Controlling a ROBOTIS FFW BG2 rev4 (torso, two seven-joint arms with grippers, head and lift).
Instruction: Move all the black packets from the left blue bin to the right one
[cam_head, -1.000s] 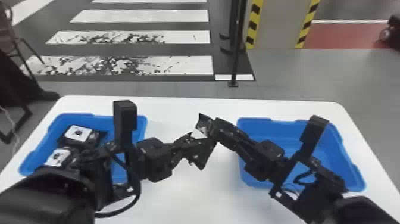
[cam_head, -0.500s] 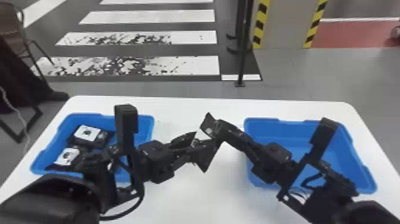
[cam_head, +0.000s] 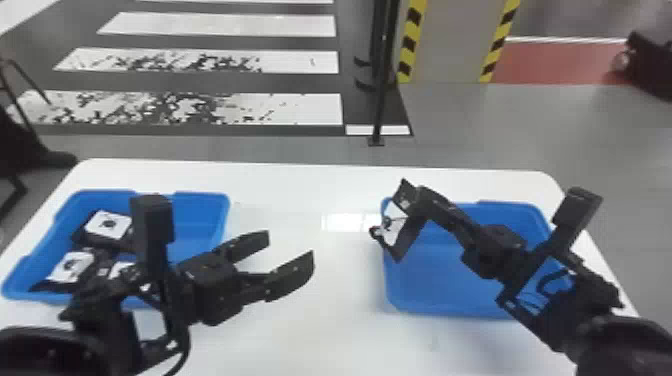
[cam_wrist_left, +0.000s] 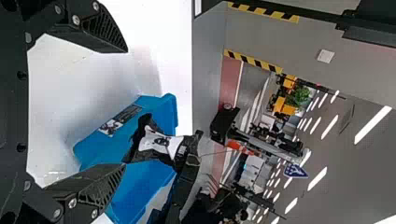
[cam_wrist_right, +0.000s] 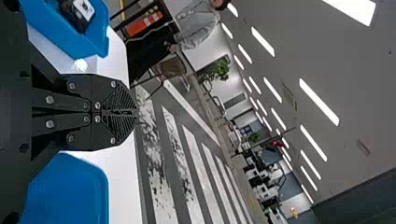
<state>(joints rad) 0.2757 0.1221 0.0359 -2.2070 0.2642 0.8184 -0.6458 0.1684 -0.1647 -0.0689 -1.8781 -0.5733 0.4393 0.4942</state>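
- Head view: got wide-open fingers on the left gripper (cam_head: 291, 243), over the tabletop (cam_head: 340, 280). Also got a black packet (cam_head: 395, 227) pinched in the right gripper (cam_head: 416, 202), by the left edge of the right blue bin (cam_head: 430, 280). Can spot three more packets (cam_head: 107, 225) in the left blue bin (cam_head: 200, 210).
- Left wrist view: wide gap between the left gripper's (cam_wrist_left: 125, 108) fingers.
- Right wrist view: narrow, basically closed fingers on the right gripper (cam_wrist_right: 136, 112).
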